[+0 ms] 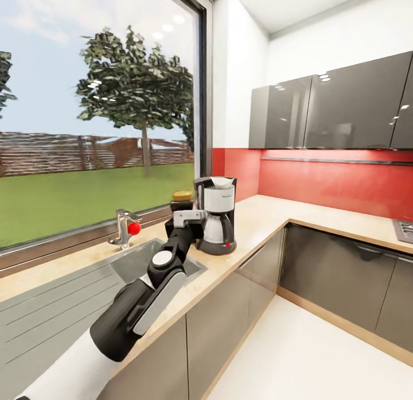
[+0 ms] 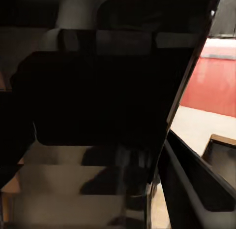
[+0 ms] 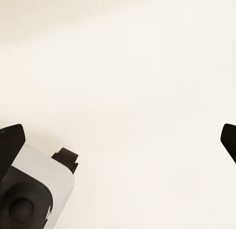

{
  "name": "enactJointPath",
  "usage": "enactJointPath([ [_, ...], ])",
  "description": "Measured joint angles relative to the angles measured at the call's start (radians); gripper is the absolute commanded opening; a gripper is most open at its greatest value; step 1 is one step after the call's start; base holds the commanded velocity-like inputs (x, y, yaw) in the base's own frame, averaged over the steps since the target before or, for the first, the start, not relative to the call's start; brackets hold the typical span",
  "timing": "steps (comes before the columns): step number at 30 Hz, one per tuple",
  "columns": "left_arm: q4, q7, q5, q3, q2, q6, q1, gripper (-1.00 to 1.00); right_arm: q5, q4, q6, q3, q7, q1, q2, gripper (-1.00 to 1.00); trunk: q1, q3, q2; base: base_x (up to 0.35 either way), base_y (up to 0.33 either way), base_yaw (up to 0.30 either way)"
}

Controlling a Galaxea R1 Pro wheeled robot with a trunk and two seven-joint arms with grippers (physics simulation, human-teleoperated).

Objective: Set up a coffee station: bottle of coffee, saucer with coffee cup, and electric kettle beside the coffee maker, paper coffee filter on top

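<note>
Your light-wood surface (image 1: pixel 261 216) runs under the window, mid-frame. On it stand one coffee maker (image 1: pixel 217 215) and one bottle of coffee (image 1: pixel 182 202), just left of it. Your left pincer (image 1: pixel 192 217) reaches the bottle; whether it is clamped, you cannot tell. Right pincer's (image 3: pixel 123 135) tips stand wide apart, holding nothing.

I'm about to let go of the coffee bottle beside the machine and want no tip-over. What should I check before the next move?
1. Coffee maker upright on kitchen countertop: ok.
2. Bottle of coffee next to the coffee maker: ok.
3. Bottle resting on the countertop: cannot tell, left gripper hides its base.
4. Left gripper's hold on bottle: cannot tell.
5. Right gripper open, holding nothing: ok.
</note>
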Motion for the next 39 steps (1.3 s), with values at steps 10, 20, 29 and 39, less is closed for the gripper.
enactJointPath([
  [10, 0.009, -0.054, -0.001, 0.121, 0.069, 0.018, 0.0, -1.0, 0.001, 0.0, 0.0, 0.0, 0.0, 0.0, -0.001, 1.0, 0.0, 0.0, 0.0, 0.0, 0.0, 0.0],
  [20, 0.098, -0.342, -0.015, 0.246, 0.134, 0.108, 0.0, -1.0, 0.003, 0.03, -0.003, 0.002, 0.0, 0.0, -0.001, 1.0, 0.0, 0.0, 0.0, 0.0, 0.0, 0.0],
  [29, 0.106, -0.362, -0.019, 0.253, 0.137, 0.108, 0.0, -1.0, 0.003, 0.049, -0.004, 0.003, 0.001, 0.0, -0.001, 1.0, 0.0, 0.0, 0.0, 0.076, -0.047, 0.0],
  [39, 0.107, -0.361, -0.019, 0.255, 0.137, 0.107, 0.0, -1.0, 0.003, 0.05, -0.002, 0.004, 0.0, 0.0, 0.002, 1.0, 0.0, 0.0, 0.0, 0.062, -0.045, 0.0],
])
